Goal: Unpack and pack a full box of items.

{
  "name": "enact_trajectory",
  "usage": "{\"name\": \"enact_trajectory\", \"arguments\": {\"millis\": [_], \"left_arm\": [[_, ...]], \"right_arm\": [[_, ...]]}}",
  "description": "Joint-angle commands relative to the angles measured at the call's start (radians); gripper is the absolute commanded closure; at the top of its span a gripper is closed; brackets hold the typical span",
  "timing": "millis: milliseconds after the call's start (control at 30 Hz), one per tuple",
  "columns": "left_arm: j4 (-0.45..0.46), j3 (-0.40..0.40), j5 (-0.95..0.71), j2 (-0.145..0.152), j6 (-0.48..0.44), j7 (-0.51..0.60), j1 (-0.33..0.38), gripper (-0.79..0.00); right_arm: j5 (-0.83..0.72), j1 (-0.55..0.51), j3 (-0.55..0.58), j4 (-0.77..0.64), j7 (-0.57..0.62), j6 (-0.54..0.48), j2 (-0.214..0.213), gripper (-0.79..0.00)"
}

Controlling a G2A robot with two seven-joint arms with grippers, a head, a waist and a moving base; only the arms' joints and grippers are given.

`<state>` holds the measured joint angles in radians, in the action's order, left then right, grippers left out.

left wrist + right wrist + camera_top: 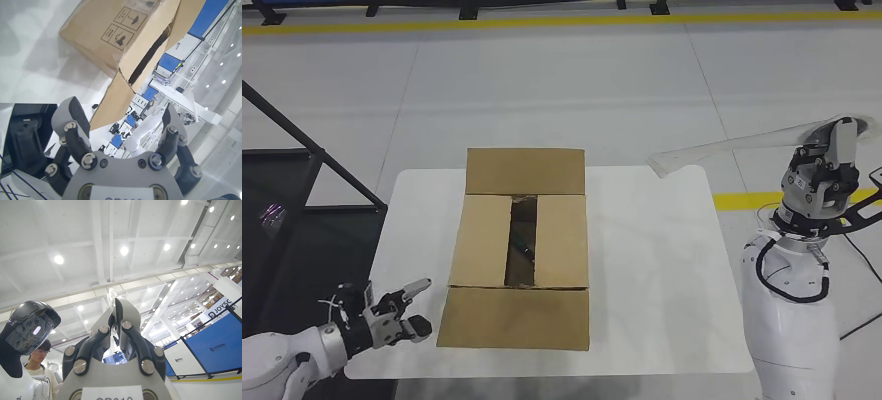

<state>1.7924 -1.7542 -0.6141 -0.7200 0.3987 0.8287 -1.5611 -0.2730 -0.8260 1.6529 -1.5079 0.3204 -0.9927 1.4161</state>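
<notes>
White table [662,290], yellow floor line [542,21]

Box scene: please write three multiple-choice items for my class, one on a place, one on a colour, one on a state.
1. Where is the left tool? A inside the box; B beside the box's near corner; C above the far flap.
2. The box is: A blue; B black; C brown.
3. The right tool is: A shut on a clear strip; B open and empty; C shut on a flap.
Answers: 1 B, the top view shows it at that corner, outside the box. 2 C, it is plain brown cardboard. 3 A, the strip is pinched in it, raised high.
</notes>
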Motion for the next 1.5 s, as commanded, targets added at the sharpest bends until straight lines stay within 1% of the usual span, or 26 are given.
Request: {"name": "enact_trajectory", "arguments": {"millis": [0, 67, 167, 300, 433, 600, 767, 833, 900, 967, 1100, 1267, 1433, 1467], "left_arm": [[-0.008, 0.024, 0.054, 0.001, -0.012, 0.021, 0.005, -0.785], [-0.039, 0.043, 0.093, 0.003, -0.041, 0.043, 0.022, -0.785], [-0.108, 0.082, 0.098, 0.001, -0.103, 0.11, 0.058, -0.785], [-0.182, 0.144, 0.064, -0.005, -0.195, 0.227, 0.116, -0.785], [-0.231, 0.186, 0.01, -0.016, -0.257, 0.265, 0.163, -0.785], [-0.256, 0.205, -0.077, -0.027, -0.297, 0.291, 0.199, -0.785], [-0.247, 0.191, -0.146, -0.029, -0.286, 0.339, 0.207, -0.785], [-0.243, 0.18, -0.181, -0.031, -0.282, 0.336, 0.213, -0.785], [-0.233, 0.167, -0.228, -0.034, -0.269, 0.314, 0.217, -0.785], [-0.213, 0.163, -0.254, -0.038, -0.245, 0.267, 0.221, -0.785], [-0.173, 0.179, -0.285, -0.046, -0.204, 0.157, 0.237, -0.785], [-0.12, 0.225, -0.273, -0.063, -0.189, -0.074, 0.272, -0.785], [-0.091, 0.283, -0.267, -0.082, -0.161, -0.256, 0.33, -0.785], [-0.091, 0.3, -0.267, -0.085, -0.15, -0.276, 0.345, -0.785]], "right_arm": [[0.0, 0.0, 0.0, 0.0, 0.0, 0.0, 0.0, 0.0], [0.0, 0.0, 0.0, 0.0, 0.0, 0.0, 0.0, 0.0], [0.0, 0.0, 0.0, 0.0, 0.0, 0.0, 0.0, 0.0], [0.0, 0.0, 0.0, 0.0, 0.0, 0.0, 0.0, 0.0], [0.0, 0.0, 0.0, 0.0, 0.0, 0.0, 0.0, 0.0], [0.0, 0.0, 0.0, 0.0, 0.0, 0.0, 0.0, 0.0], [0.0, 0.0, 0.0, 0.0, 0.0, 0.0, 0.0, 0.0], [0.0, 0.0, 0.0, 0.0, 0.0, 0.0, 0.0, 0.0], [0.0, 0.0, 0.0, 0.0, 0.0, 0.0, 0.0, 0.0], [0.0, 0.0, 0.0, 0.0, 0.0, 0.0, 0.0, 0.0], [0.0, 0.0, 0.0, 0.0, 0.0, 0.0, 0.0, 0.0], [0.0, 0.0, 0.0, 0.0, 0.0, 0.0, 0.0, 0.0], [0.0, 0.0, 0.0, 0.0, 0.0, 0.0, 0.0, 0.0], [0.0, 0.0, 0.0, 0.0, 0.0, 0.0, 0.0, 0.0]]}}
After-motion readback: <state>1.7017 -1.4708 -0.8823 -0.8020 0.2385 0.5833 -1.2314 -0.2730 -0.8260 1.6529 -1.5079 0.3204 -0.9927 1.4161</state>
